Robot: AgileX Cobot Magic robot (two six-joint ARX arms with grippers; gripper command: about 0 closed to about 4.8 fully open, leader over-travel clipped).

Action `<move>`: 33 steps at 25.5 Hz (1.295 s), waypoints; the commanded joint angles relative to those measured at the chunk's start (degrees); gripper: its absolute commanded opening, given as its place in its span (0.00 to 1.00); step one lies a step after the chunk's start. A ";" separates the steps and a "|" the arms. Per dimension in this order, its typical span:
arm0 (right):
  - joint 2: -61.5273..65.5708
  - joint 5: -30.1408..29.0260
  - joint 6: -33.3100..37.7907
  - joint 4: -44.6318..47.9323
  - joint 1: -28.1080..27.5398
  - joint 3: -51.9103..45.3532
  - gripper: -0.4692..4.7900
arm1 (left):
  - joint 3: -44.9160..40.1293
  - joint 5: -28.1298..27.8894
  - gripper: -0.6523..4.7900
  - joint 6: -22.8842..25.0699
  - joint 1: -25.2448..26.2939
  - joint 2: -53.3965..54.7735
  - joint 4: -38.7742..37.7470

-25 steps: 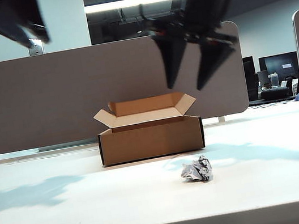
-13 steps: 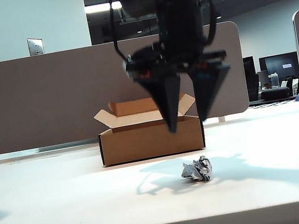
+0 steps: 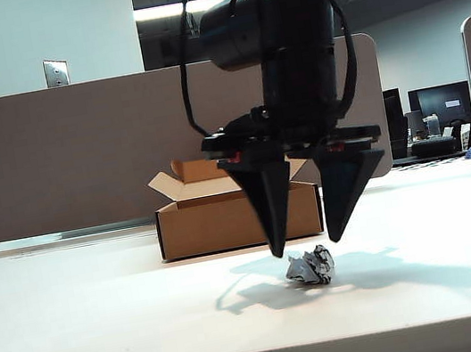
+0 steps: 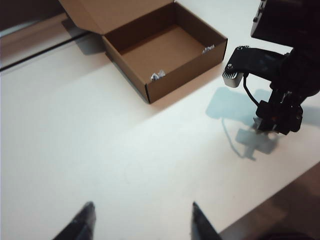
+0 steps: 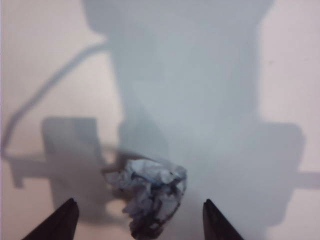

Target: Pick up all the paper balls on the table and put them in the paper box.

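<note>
The white tabletop (image 3: pixel 107 324) carried an open paper box (image 3: pixel 238 219) near its back, two paper balls (image 4: pixel 158 76) lying inside (along the same wall). The right tool (image 3: pixel 308 243) hung point-down in front of the box, its jaws spread wide and empty, just above a third paper ball (image 3: pixel 311 267). The left tool (image 4: pixel 141 220), equally open and empty, hovered well away over bare tabletop.

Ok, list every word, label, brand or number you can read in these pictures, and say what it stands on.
No text can be read anywhere.
Crumpled white paper ball between the open right gripper fingers: dark print, too crumpled and blurred to read.
Brown cardboard paper box: plain, no label visible.
Background monitor sticker: too small to read.
Open left gripper: unmarked.
</note>
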 commanded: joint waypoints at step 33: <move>7.98 5.81 0.11 33.64 -9.35 24.09 0.44 | 0.22 -0.50 0.56 -0.50 0.09 -0.02 2.36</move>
